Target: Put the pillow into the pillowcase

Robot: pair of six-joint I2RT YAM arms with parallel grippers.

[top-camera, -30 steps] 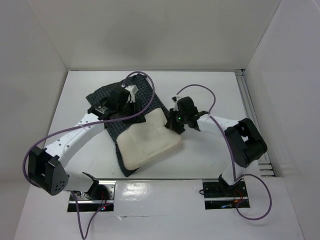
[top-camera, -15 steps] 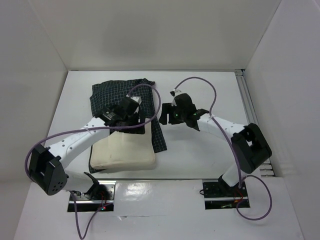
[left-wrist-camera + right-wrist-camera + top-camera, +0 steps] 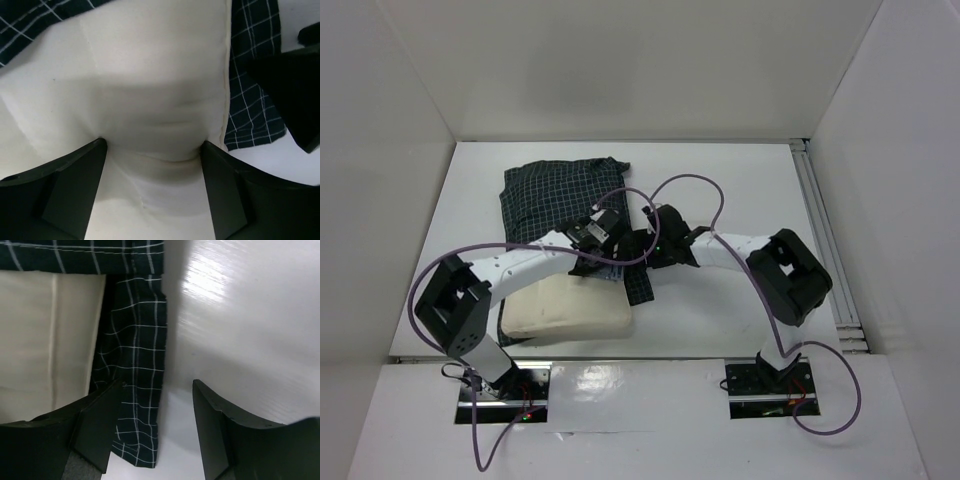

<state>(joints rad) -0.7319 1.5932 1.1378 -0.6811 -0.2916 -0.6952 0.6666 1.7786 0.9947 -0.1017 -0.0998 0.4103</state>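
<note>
The right claw has drawn in toward the left one since the earlier frames. The left claw (image 3: 153, 146) has come lower and nearer over the far part of the large soft cream rectangular pillow (image 3: 565, 305), and the right claw (image 3: 157, 385) has come left to that cushion's right-hand edge, so the two now sit just beside one another in the top view; the pillow itself has not shifted in the last half second. It lies flat at the near left of the white surface (image 3: 750, 190), its near half bare and its far end covered by the dark navy-green fabric pillowcase (image 3: 555, 190) with the thin white grid check, which is rumpled across the far left of the surface and sends a narrow strip down the pillow's right side. The left claw stands wide, its two black fingers (image 3: 75, 190) spread over the cream fabric with a shallow crease between their tips, and it grips nothing. The right claw is also parted and holds nothing: one finger (image 3: 97, 427) is over the checked strip, the other over bare surface, and the strip's hemmed edge runs between them. A purple cable (image 3: 690, 180) arcs over the right arm, and whether either claw's tips press into the cloth I cannot tell
</note>
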